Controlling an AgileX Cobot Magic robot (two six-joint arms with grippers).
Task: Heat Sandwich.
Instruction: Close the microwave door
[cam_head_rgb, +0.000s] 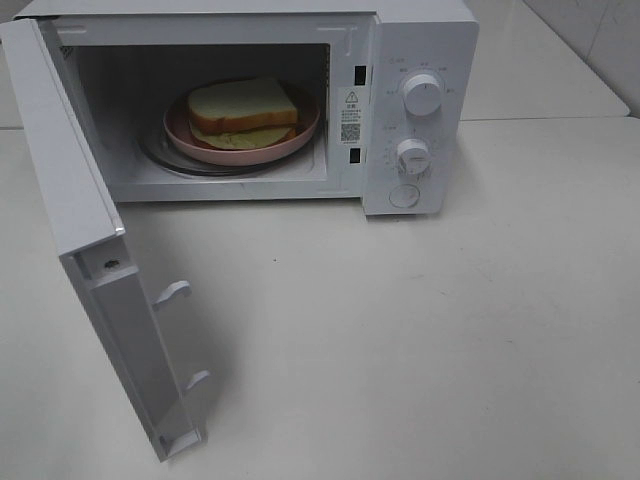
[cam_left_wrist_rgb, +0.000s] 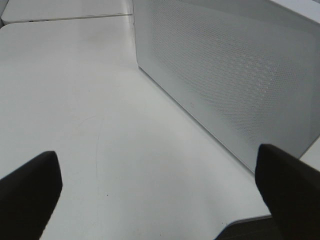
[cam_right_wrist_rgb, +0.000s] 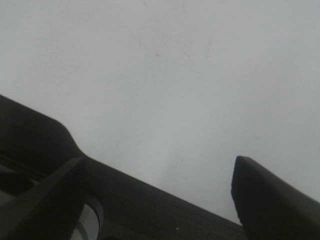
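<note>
White bread, soft, light and easily squashed: the sandwich sits on its pink plate inside the open microwave at the counter's back edge. It is probably best lifted by the plate's rim. The left pincer and right pincer gape empty.

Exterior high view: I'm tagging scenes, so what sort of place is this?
Likely a mock kitchen test bench: white microwave, door open, sandwich on a pink plate inside, plain white table.
</note>
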